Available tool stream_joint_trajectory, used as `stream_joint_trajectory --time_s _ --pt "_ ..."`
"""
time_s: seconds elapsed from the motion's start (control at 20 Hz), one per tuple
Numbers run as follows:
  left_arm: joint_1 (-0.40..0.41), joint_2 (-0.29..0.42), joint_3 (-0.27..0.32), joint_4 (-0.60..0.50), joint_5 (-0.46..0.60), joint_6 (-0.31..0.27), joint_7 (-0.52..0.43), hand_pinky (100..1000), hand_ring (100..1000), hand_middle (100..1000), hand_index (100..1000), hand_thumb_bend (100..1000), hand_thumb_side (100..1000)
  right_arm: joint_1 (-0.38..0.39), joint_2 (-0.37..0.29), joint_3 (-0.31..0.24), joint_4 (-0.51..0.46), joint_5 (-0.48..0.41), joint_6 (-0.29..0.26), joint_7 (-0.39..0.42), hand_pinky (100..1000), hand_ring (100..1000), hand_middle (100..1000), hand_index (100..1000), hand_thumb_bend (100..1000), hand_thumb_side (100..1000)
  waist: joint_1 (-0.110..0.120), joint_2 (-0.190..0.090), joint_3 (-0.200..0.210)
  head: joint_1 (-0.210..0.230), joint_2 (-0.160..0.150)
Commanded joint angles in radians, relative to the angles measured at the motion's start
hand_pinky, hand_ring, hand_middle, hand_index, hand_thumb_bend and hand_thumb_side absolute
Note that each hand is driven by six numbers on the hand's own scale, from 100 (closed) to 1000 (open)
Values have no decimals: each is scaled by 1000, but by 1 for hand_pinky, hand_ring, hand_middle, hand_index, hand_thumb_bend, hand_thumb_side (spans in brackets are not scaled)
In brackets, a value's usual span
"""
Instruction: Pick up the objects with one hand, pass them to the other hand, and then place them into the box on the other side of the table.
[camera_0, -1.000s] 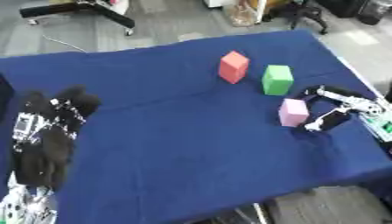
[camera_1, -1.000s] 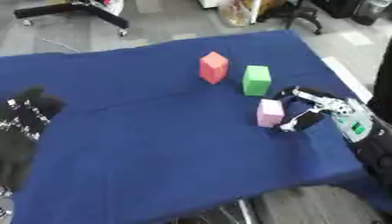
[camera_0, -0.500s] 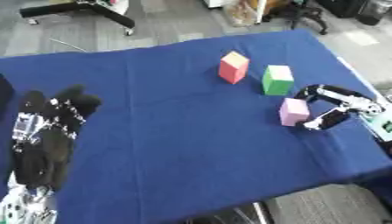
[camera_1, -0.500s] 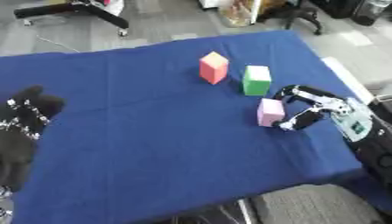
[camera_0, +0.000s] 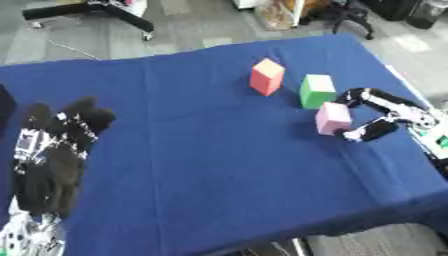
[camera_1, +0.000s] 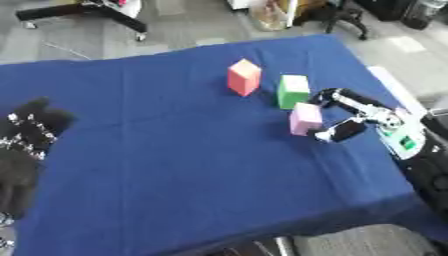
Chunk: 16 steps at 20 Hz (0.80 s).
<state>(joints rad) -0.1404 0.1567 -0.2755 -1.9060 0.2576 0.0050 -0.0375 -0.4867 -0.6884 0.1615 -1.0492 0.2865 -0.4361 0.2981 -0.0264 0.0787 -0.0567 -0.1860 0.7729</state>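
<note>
Pink block is held just above the blue tablecloth toward the right edge, with the right hand curved round its far side, a finger above and the thumb below, tips touching it. Just behind sits a green block, then an orange block. At the left edge the left hand rests idle, fingers straight and pointing up
</note>
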Motion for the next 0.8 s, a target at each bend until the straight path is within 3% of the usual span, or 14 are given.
stream_joint_trajectory --time_s 0.05,0.45,0.8 --pt "-6 2 2 -17 2 -1 4 943 777 662 833 356 937 -3 -53 -6 -87 -44 -4 -19 835 919 770 477 354 190 -3 -11 -3 7 -3" --pt "-8 3 2 -9 1 2 12 942 775 660 832 353 943 36 -72 3 -402 -162 -11 -32 838 911 771 483 356 236 -2 -11 -8 26 -3" --pt "-7 2 3 3 -2 4 18 942 773 658 832 344 954 49 -52 10 -712 -241 26 -21 838 894 768 492 345 284 -3 -12 -9 37 -3"
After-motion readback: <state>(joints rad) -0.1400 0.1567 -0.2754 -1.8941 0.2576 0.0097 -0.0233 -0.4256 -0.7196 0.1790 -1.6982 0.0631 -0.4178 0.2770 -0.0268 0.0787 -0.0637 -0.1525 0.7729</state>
